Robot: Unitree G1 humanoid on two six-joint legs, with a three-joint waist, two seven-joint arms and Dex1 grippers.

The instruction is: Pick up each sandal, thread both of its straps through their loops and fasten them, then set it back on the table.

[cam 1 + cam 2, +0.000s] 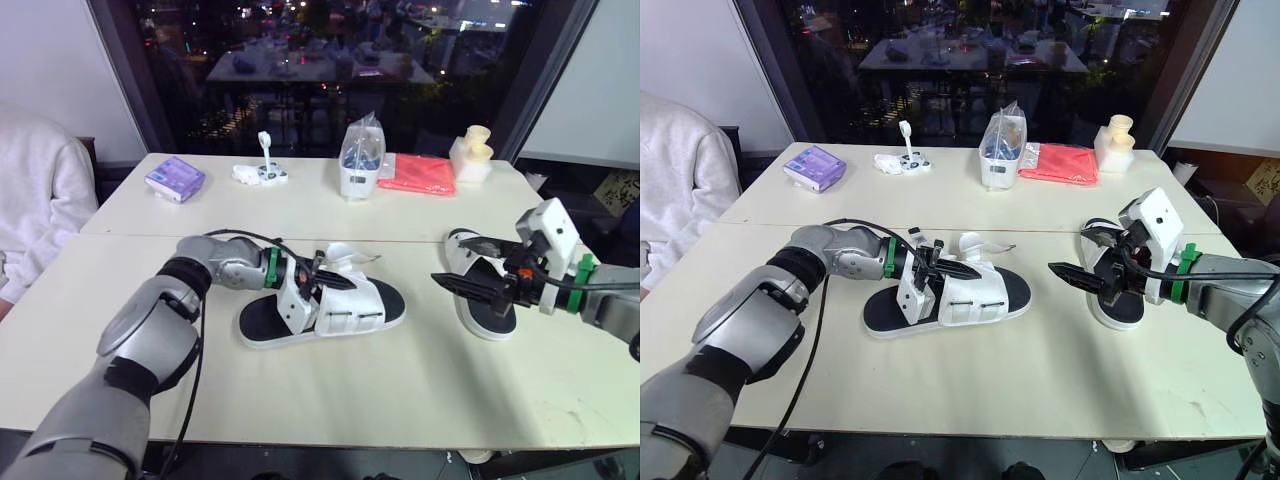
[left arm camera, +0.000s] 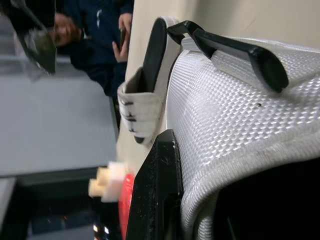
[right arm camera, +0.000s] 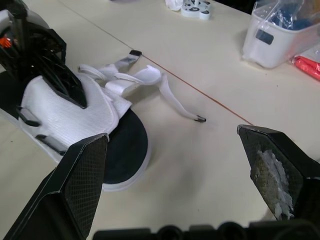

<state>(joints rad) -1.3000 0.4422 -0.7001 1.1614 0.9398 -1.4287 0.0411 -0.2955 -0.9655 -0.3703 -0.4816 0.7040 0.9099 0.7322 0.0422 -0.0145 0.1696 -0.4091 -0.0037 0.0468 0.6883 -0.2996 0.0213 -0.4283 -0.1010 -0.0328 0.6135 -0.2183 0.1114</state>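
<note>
White sandal [image 1: 365, 305] clamped between left fingers [image 2: 240, 47]; right fingers [image 3: 82, 185] spread wide, empty.

Bright, even overhead light on the pale table [image 1: 400, 400], thin soft shadow beside the middle sandal [image 1: 265, 325], black night window [image 1: 330, 60] behind dotted with small lights, mild sheen on the sandal's white mesh in the left wrist view, background there soft.

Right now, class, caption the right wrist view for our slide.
Right gripper, open, faces white sandal held by left gripper; straps lie loose on table.
</note>
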